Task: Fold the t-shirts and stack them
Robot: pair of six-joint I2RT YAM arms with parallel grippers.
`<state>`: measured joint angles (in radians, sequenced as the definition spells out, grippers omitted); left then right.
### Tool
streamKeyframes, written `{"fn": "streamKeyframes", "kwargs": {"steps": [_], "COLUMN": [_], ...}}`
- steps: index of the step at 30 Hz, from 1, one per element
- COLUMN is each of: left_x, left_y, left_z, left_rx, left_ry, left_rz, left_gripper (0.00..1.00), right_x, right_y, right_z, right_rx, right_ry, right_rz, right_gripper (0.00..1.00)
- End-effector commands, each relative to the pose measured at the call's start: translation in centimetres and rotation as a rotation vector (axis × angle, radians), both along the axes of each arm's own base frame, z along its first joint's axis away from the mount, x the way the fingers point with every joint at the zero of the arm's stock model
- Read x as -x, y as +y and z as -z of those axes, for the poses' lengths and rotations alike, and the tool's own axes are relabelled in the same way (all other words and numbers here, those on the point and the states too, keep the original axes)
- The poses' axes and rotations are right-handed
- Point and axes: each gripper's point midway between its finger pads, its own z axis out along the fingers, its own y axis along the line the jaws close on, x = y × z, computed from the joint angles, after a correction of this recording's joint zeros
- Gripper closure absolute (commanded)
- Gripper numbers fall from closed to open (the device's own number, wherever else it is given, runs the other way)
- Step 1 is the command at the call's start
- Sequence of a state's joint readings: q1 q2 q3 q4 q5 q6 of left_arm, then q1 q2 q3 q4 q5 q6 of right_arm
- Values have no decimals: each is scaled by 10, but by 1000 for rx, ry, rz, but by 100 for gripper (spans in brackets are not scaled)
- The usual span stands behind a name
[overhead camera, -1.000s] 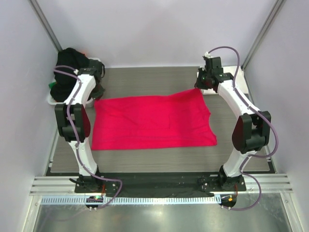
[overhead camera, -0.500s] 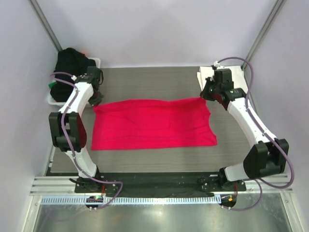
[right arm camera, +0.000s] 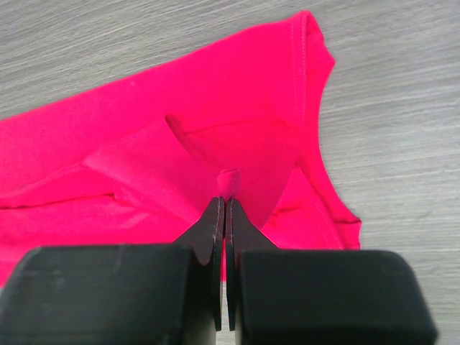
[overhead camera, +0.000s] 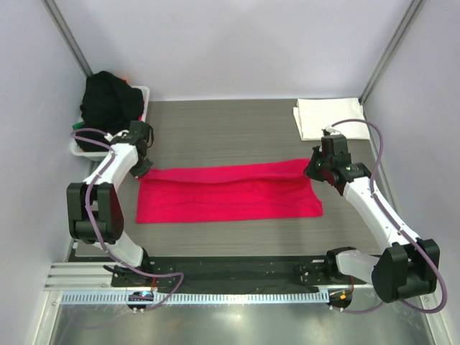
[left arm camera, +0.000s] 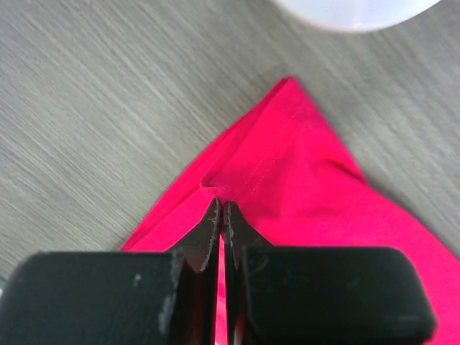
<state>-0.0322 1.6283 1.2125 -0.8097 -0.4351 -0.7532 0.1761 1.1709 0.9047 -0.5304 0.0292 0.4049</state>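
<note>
The white plastic basket at the far left holds a heaped black cloth t-shirt. The bright pinkish-red cloth t-shirt lies mid-table, far corners pinched by the closed left gripper and right gripper. A folded white cloth t-shirt lies far right.

I work in a robot lab cell: plain white panels, aluminium frame posts, a grey counter, a slotted mounting rail.

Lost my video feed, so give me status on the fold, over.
Both shut on red shirt: left end effector at one end, right end effector at other. Shirt doubled over. Nothing in the way; white shirt apart, far right.
</note>
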Motion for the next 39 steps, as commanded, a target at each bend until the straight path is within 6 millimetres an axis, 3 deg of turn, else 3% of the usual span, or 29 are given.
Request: {"fn": "streamKeyframes", "kwargs": {"steps": [1, 12, 18, 19, 21, 22, 23, 24, 25, 28, 32, 35, 36, 39], "left_x": [-9, 7, 31, 40, 47, 50, 55, 56, 57, 54, 37, 20, 12, 4], "left_y": [8, 8, 9, 9, 10, 10, 11, 11, 11, 11, -4, -28, -35, -60], "left_z": [-16, 1, 15, 22, 23, 25, 29, 25, 23, 11, -2, -4, -8, 7], "left_rx": [-37, -36, -30, -27, -22, -14, -10, -4, 1, 9, 66, 93, 94, 111], "left_ry": [-103, -82, -70, -52, -64, -65, -59, -77, -86, -132, -175, -175, -178, -107], "left_rz": [-33, -41, -81, -87, -114, -121, -130, -138, -144, -135, -68, 40, 70, 171], "left_gripper": [100, 99, 86, 80, 59, 37, 28, 22, 17, 17, 19, 21, 22, 23], "right_x": [-4, 22, 42, 45, 53, 54, 57, 57, 56, 49, 31, 21, 20, 15], "right_y": [-3, -10, -22, -23, -28, -28, -30, -31, -31, -28, 4, 35, 39, 49], "right_z": [-18, 9, 33, 36, 43, 44, 48, 47, 43, 33, 27, 35, 39, 60], "right_rx": [-23, -54, -79, -87, -99, -105, -106, -113, -122, -136, -228, -254, -250, -244], "right_ry": [-81, -35, 4, 8, 25, 24, 28, 22, 11, -18, -6, 48, 62, 129], "right_rz": [55, 148, 272, 294, 354, 365, 382, 394, 405, 387, 260, 180, 174, 185], "right_gripper": [99, 99, 99, 96, 65, 47, 34, 23, 21, 21, 21, 23, 23, 23]}}
